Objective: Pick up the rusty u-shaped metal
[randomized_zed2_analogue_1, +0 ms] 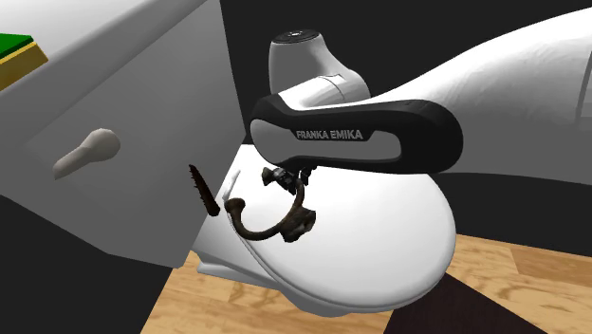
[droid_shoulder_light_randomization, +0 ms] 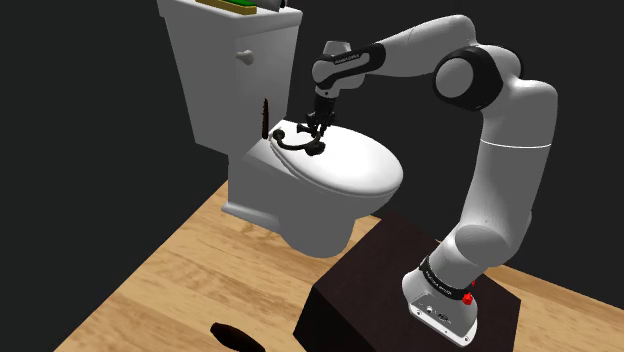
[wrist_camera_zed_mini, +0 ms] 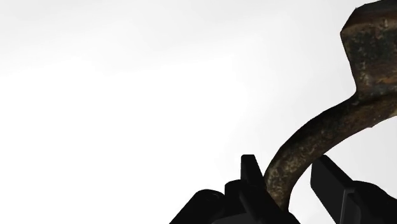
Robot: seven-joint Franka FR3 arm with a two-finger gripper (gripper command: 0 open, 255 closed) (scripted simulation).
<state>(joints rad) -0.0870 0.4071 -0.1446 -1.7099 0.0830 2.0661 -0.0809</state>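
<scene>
The rusty u-shaped metal (droid_shoulder_light_randomization: 293, 143) is at the back of the white toilet lid (droid_shoulder_light_randomization: 360, 168), near the hinge. My black gripper (droid_shoulder_light_randomization: 318, 124) comes down on it from above. In the second exterior view the curved bar (randomized_zed2_analogue_1: 258, 231) hangs tilted under the gripper (randomized_zed2_analogue_1: 289, 180), its flared ends low over the lid (randomized_zed2_analogue_1: 379, 237); I cannot tell whether it touches the lid. In the wrist view the gripper (wrist_camera_zed_mini: 289, 167) stands narrow, its fingers clasping the bar's bend, and one flared end (wrist_camera_zed_mini: 372, 57) reaches beyond them.
The toilet tank (droid_shoulder_light_randomization: 220, 80) with its flush lever (randomized_zed2_analogue_1: 85, 152) rises just behind the lid. A thin dark serrated piece (randomized_zed2_analogue_1: 201, 188) leans by the tank. A green item (droid_shoulder_light_randomization: 235, 6) lies on the tank. The dark stand (droid_shoulder_light_randomization: 360, 295) sits on the wood floor beside a small dark object (droid_shoulder_light_randomization: 235, 338).
</scene>
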